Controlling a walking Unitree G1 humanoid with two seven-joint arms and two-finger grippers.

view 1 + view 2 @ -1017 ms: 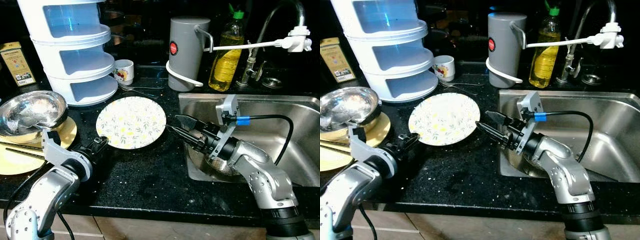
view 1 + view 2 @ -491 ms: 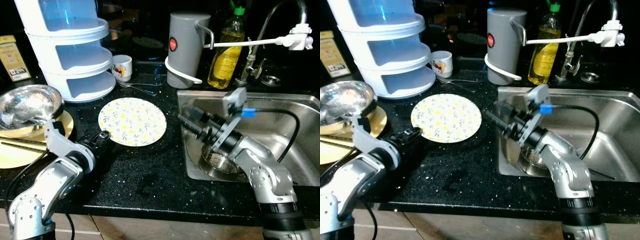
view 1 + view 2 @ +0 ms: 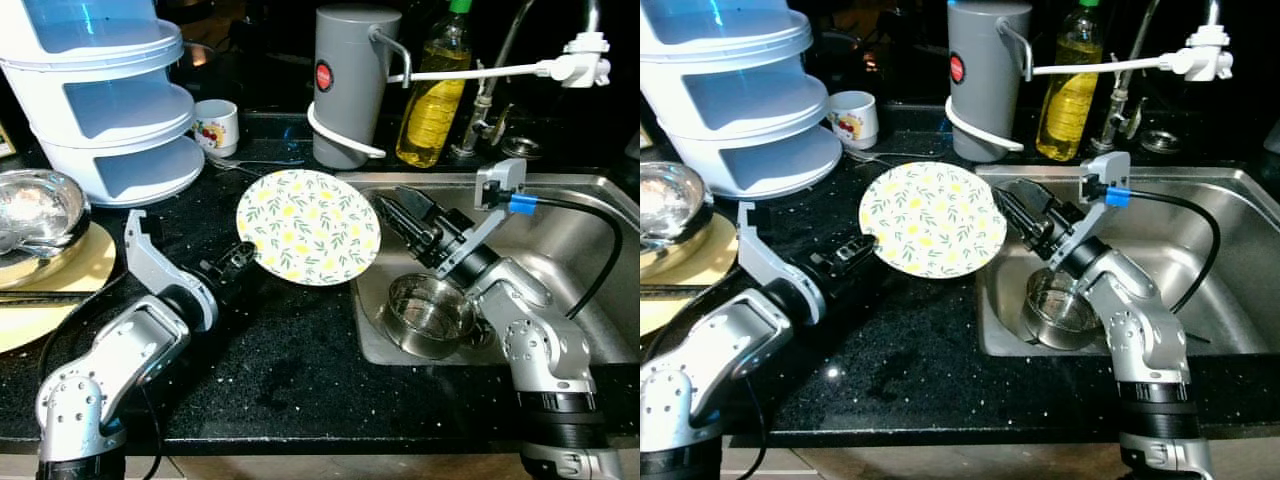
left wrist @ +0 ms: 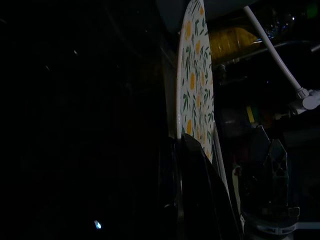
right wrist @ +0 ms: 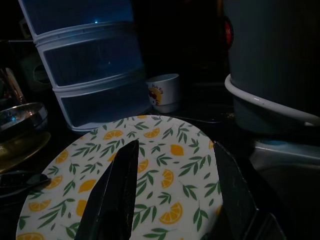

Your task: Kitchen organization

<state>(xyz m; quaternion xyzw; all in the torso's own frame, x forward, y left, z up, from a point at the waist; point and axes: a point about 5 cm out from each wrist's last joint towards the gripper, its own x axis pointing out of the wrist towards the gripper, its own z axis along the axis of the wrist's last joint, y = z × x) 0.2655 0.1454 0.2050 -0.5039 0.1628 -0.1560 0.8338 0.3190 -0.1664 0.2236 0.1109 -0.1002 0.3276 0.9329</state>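
In the middle of the frame, the lemon-print plate (image 3: pixel 309 225) is off the black counter (image 3: pixel 300 350), tilted, with its right edge just over the left rim of the steel sink (image 3: pixel 590 300). The left gripper (image 3: pixel 243 262) is clenched on the plate's rim at its lower-left edge; the left wrist view shows the plate edge-on with the black fingers (image 4: pixel 200 195) pinching that rim. The right gripper (image 3: pixel 412 218) is at the plate's right edge with its two fingers spread, not yet closed on anything; through them the right wrist view looks across the printed face.

The plate looks thin, stiff and glossy, probably melamine or glazed ceramic, so fairly light but slick, and liable to chip if it knocks the sink edge. A single rim pinch leaves it free to swing; a second hold on the opposite rim, fingers above and below the lip, would steady it.

Below, in the sink, sits a steel bowl (image 3: pixel 430 315), which the plate could strike if lowered carelessly.
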